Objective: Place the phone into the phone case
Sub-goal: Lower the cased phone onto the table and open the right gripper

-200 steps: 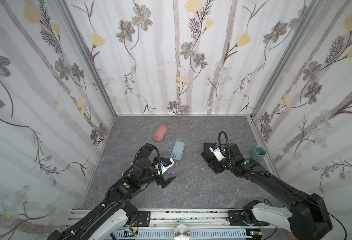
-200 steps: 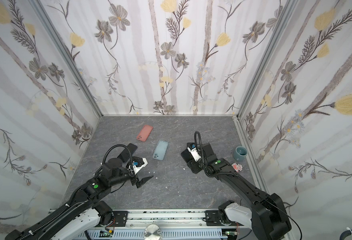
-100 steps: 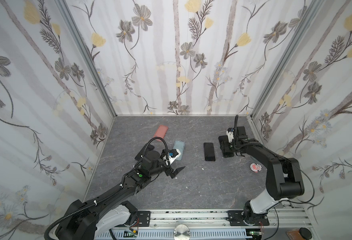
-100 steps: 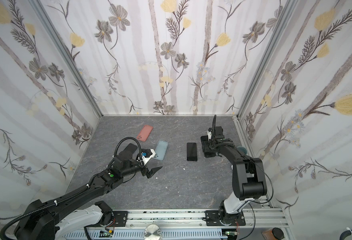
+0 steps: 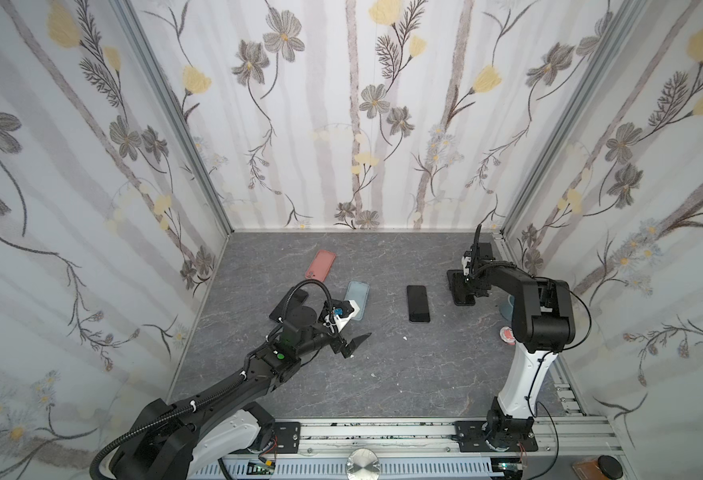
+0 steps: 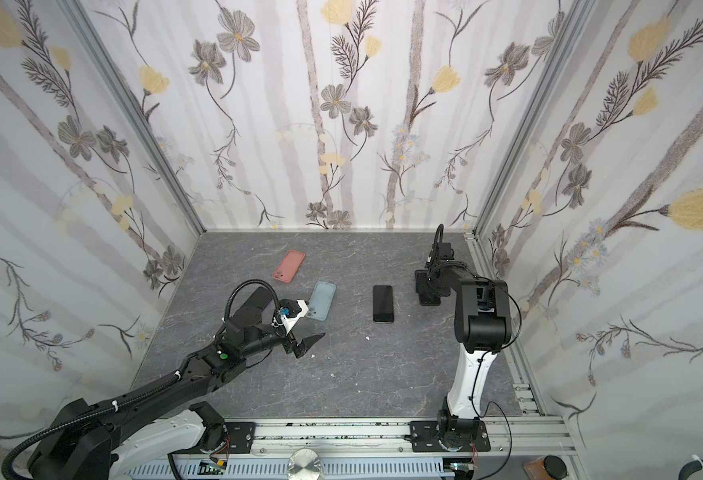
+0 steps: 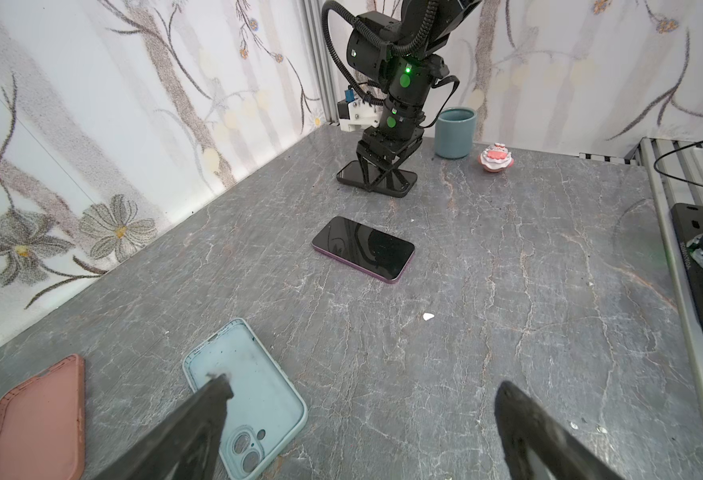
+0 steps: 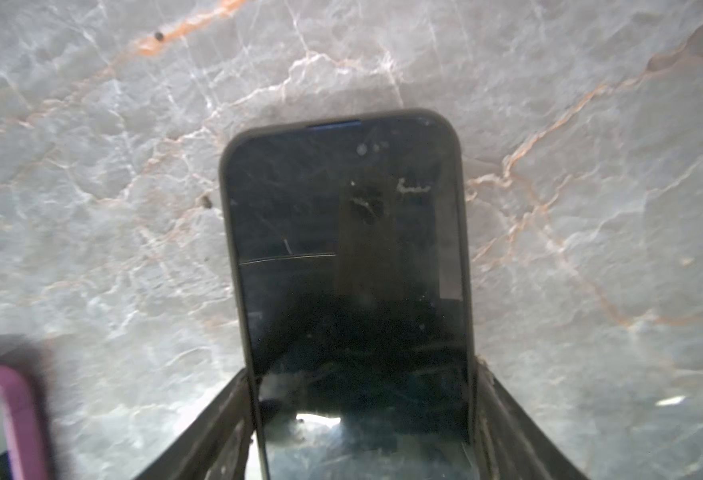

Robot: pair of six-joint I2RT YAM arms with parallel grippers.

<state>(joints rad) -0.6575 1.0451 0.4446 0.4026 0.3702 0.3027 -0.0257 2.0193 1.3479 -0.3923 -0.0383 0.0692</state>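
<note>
The dark phone (image 8: 341,228) lies flat and screen up on the far right part of the grey marbled worktop (image 5: 404,374). It has a thick dark rim all round, though whether that rim is a case I cannot tell. The right gripper (image 8: 366,399) comes down over the phone's end. It is partly closed, with one finger pressed to each long side, so it grips the phone across its width. In both top views the phone (image 5: 464,300) (image 6: 428,300) shows beneath this gripper (image 5: 468,286) (image 6: 432,286), with its long sides running near to far.

Just left of it, near the middle of the worktop, a second phone with a purple edge (image 5: 418,303) (image 7: 363,248) lies screen up, apart from both grippers. Further left is a pale blue case (image 5: 358,299) (image 7: 246,395) with its open side up and its camera cut-out towards the near end. A pink case (image 5: 322,264) (image 7: 36,415) lies beyond it towards the far left. A flat black thing (image 5: 289,301) sits partly under the left arm, and I cannot tell whether it is a phone or a case.

The left gripper (image 5: 352,345) (image 7: 362,384) hangs above the worktop just near of the blue case. Its fingers are spread fully apart and it holds nothing.

By the right wall stand a blue cup (image 7: 454,133) and a small pink toy (image 7: 496,157), with the toy nearer than the cup.
</note>
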